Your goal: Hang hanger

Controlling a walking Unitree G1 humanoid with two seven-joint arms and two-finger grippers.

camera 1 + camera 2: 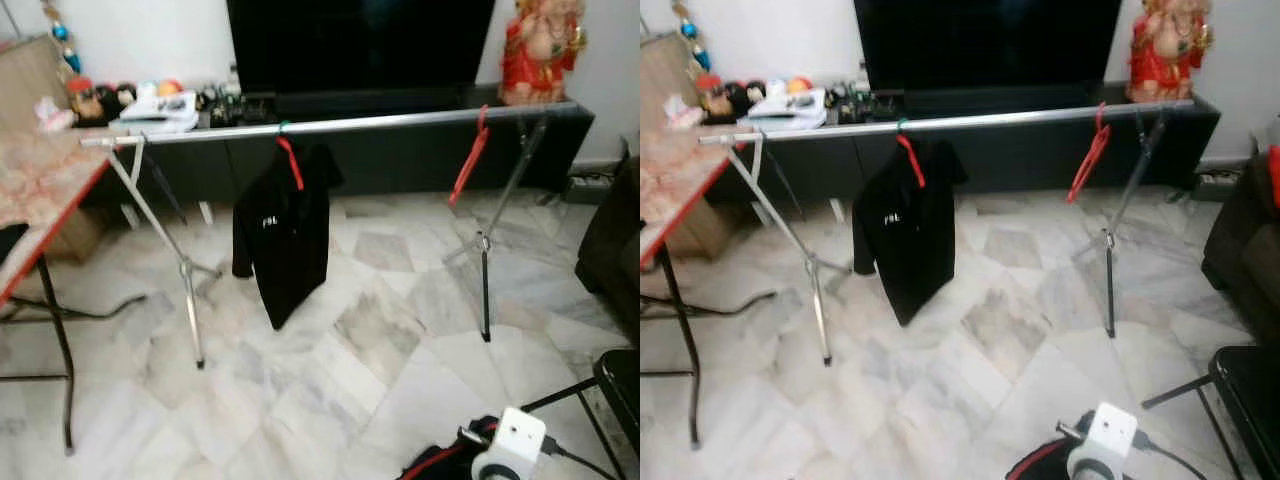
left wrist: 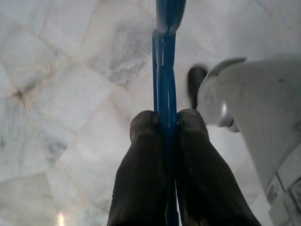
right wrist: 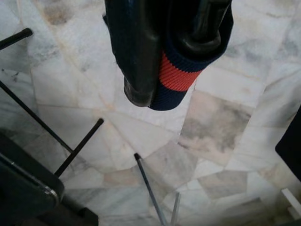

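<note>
Spanning the far side of your scene left to right, a silver rail (image 1: 340,124) sits on two tripod stands, running in front of a dark TV cabinet (image 1: 400,160). Between the stands the marble floor (image 1: 330,380) lies bare toward you; a table (image 1: 45,200) edges in on the left, a dark seat (image 1: 1250,385) near right and a sofa (image 1: 612,250) far right.

On the rail you've got a black shirt (image 1: 283,235) hanging from a red hanger left of centre, with small white lettering on the chest, too blurred to read. A second red hanger (image 1: 470,160) hangs bare toward the right end, tilted, well apart from the shirt.

Your left gripper (image 2: 162,125) is clenched on a blue hanger (image 2: 164,61); in the left wrist view you see it edge-on, a thin blue strip pinched between the two black fingers (image 2: 141,169), its long axis running straight out along them, over the floor and beside a pale robot part. Which way its hook faces, you cannot tell.

Your right gripper (image 3: 169,61) is closed on a dark navy garment with a red-orange stripe (image 3: 175,74), held above the floor near thin black legs (image 3: 75,150).
</note>
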